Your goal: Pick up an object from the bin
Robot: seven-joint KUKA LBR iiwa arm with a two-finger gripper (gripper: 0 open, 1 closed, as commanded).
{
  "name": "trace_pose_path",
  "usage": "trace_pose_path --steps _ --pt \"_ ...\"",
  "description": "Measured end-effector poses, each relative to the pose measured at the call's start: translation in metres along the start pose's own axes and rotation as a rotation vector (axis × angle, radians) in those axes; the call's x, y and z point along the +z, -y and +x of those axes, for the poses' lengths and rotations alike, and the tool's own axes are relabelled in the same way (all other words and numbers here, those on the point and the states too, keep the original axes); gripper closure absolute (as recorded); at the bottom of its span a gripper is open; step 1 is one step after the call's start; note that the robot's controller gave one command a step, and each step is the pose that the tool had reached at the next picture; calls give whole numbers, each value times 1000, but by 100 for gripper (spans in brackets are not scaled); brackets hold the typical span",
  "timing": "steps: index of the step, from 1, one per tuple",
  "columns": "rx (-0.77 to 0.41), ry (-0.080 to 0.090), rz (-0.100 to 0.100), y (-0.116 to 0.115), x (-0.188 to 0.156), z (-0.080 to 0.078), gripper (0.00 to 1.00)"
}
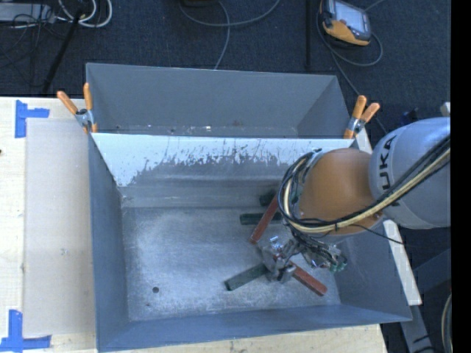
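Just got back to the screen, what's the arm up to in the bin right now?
The arm reaches in from the right, and its gripper is low over the right part of the bin, at a small cluster of stick-like things. Nearest to it are a dark green bar on its left and a reddish-brown bar on its right. A second reddish-brown bar lies just behind. I can't tell whether anything is gripped, and nothing looks lifted off the floor.
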State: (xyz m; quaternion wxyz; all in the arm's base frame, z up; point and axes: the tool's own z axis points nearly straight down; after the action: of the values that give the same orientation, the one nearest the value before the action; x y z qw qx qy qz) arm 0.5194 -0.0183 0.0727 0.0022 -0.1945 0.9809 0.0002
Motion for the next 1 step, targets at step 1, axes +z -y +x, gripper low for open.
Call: trace_pose_path --steps 1 --pt "3 -4 -1 0 1 1 0"
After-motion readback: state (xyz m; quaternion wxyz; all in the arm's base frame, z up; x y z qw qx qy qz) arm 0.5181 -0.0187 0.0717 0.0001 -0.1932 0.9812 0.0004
